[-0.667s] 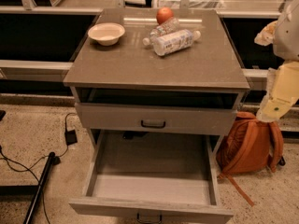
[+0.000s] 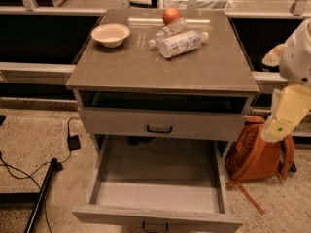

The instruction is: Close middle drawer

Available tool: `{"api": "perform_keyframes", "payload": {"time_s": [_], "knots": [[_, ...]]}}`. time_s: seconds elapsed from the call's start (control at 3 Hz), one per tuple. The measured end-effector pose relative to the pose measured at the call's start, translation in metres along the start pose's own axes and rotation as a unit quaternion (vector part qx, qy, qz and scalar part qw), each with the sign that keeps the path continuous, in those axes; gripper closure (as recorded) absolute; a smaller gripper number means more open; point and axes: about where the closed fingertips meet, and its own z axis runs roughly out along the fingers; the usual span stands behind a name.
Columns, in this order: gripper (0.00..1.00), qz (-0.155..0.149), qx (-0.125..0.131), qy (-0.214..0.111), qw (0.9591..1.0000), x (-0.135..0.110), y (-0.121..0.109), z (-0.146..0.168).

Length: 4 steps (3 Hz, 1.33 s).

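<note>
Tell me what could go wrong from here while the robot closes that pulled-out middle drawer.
1. The gripper hangs at the right edge of the view, above the orange backpack and apart from the middle drawer. Coming across, it might clip the drawer's right front corner or snag the bag's trailing strap.
2. A hard push could jolt the cabinet, and the two bottles lying on their sides beside the round fruit might roll off it.

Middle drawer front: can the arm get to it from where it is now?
Probably yes. The tool hangs beside the cabinet, above the backpack, and nothing stands between it and the front of the pulled-out middle drawer.
</note>
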Motion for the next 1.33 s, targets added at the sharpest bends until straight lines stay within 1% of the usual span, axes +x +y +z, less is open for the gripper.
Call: {"api": "perform_keyframes", "payload": {"time_s": [0.33, 0.67, 1.0, 1.33], "knots": [[0.0, -0.006, -0.021, -0.076, 0.9969, -0.013, 0.057, 0.049], [0.0, -0.014, -0.023, -0.139, 0.99, -0.019, 0.103, 0.091], [0.0, -0.017, -0.069, -0.162, 0.9842, -0.005, 0.156, 0.159], [0.0, -0.014, -0.108, -0.15, 0.9826, 0.009, 0.193, 0.186]]}}
